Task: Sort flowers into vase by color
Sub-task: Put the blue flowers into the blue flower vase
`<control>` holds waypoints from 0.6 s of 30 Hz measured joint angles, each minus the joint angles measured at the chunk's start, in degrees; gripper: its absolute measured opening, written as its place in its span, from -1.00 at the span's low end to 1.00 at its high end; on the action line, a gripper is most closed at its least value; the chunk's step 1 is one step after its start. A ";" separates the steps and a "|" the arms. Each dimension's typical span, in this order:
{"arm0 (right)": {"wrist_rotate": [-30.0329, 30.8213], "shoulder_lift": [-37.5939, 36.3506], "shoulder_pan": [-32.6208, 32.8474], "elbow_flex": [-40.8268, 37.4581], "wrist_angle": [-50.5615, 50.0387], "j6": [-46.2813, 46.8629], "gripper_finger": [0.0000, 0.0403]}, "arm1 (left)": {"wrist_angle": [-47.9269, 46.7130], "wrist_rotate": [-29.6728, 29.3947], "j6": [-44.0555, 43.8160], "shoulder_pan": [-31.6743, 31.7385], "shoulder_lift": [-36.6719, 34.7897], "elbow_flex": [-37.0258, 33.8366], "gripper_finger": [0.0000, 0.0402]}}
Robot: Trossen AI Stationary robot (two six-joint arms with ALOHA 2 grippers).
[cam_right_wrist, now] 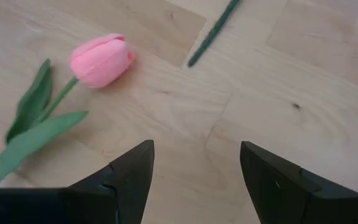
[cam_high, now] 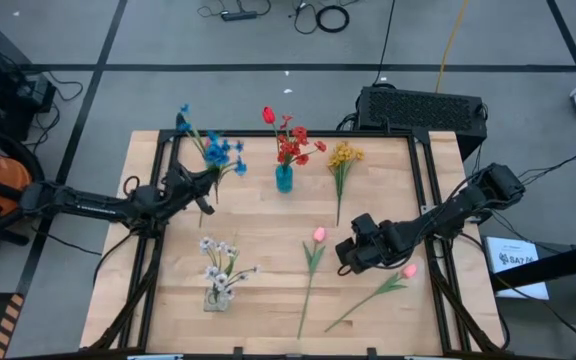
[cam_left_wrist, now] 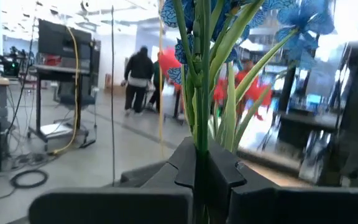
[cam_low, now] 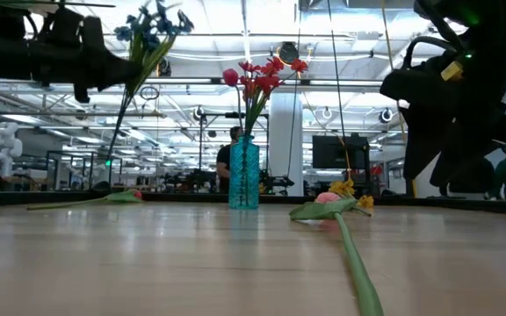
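My left gripper (cam_high: 204, 181) (cam_left_wrist: 204, 163) is shut on a spray of blue flowers (cam_high: 218, 152) (cam_low: 152, 26), held in the air left of the blue vase (cam_high: 284, 179) (cam_low: 243, 173). That vase stands upright with red flowers (cam_high: 290, 143) in it. My right gripper (cam_high: 351, 252) (cam_right_wrist: 194, 165) is open and hovers over the table between two pink tulips that lie flat (cam_high: 319, 235) (cam_high: 409, 270); one head (cam_right_wrist: 101, 59) shows just ahead of its fingers. Yellow flowers (cam_high: 344, 156) lie flat on the far part of the table. White flowers (cam_high: 218, 262) stand in a clear vase (cam_high: 217, 297). My left gripper pinches the blue spray's green stems (cam_left_wrist: 201, 140) between its two fingers, below the heads, with the fingers lying across the stems. The spray is lifted clear of the table and tilted, heads up (cam_left_wrist: 303, 28). Its lower stem end (cam_high: 201, 213) sticks out beyond the fingers.
Bare wood lies in the middle of the table (cam_high: 258, 235) between the vases and the tulips. The end of a green stem (cam_right_wrist: 211, 34) lies ahead of my right gripper. A black box (cam_high: 423, 108) sits just past the far edge. People (cam_left_wrist: 137, 78) stand in the room beyond.
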 joint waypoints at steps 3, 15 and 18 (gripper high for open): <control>0.66 0.00 0.00 0.00 0.47 -0.02 0.15 | -1.84 0.00 -0.08 -0.01 0.12 0.00 -0.93; 2.38 0.00 0.00 0.00 1.17 -0.04 0.15 | 5.85 2.81 6.91 0.20 0.23 0.02 -0.96; 4.45 0.00 -0.01 0.00 1.19 -0.02 0.15 | 7.15 3.61 7.40 1.52 0.44 0.02 -0.97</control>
